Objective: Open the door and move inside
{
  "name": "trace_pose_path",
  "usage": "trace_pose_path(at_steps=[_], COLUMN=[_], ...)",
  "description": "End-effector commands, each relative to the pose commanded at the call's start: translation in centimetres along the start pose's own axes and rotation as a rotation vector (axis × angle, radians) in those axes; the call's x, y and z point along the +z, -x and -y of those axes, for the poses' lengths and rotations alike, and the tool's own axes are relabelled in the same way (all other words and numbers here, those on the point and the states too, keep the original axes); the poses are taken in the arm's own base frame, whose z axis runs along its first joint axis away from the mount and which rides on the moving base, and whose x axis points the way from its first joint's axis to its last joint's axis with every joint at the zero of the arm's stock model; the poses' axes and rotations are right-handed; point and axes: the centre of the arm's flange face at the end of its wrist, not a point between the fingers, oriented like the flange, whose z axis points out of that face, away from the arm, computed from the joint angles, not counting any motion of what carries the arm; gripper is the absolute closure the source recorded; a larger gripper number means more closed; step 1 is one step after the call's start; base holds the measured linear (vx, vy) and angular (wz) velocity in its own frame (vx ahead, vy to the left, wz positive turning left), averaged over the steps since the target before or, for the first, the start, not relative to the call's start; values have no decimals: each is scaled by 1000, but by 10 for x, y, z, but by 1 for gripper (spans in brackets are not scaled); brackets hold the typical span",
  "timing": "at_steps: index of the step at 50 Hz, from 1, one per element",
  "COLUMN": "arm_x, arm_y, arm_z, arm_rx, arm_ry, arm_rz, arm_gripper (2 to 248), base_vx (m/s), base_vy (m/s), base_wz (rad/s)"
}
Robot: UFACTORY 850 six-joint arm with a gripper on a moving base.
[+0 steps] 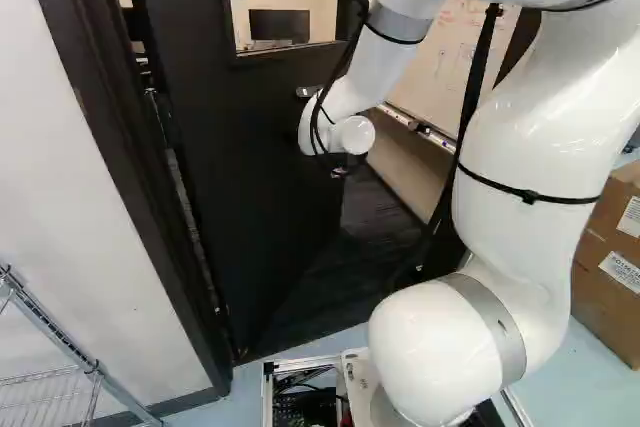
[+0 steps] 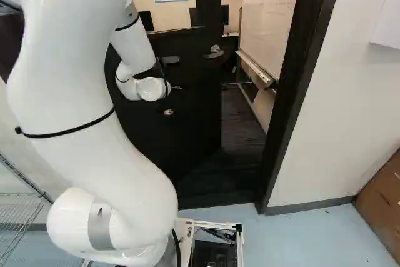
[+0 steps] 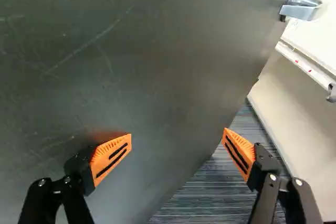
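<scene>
Door (image 3: 136,66) ajar, likely heavy, rigid, swinging on hinges; best pushed near its free edge, by the lever handle (image 3: 300,12); tool (image 3: 178,136) wide open, gripping nothing.

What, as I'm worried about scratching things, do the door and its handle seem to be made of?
The door looks like dark painted metal, perhaps laminate: smooth, softly shiny, with pale scratches. Its handle looks like bare metal, silvery with bright highlights.
</scene>
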Motion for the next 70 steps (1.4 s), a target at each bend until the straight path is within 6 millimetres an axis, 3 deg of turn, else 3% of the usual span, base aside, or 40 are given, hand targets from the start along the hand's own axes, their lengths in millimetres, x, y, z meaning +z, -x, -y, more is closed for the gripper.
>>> trace_pose_path(at_steps=[70], arm_x=[109], arm_y=[-37], arm_z=[81], arm_rx=[4], arm_ry=[-89], arm_rz=[-50], arm_gripper=[3], base_vx=[0], base_vy=[0], base_wz=[0])
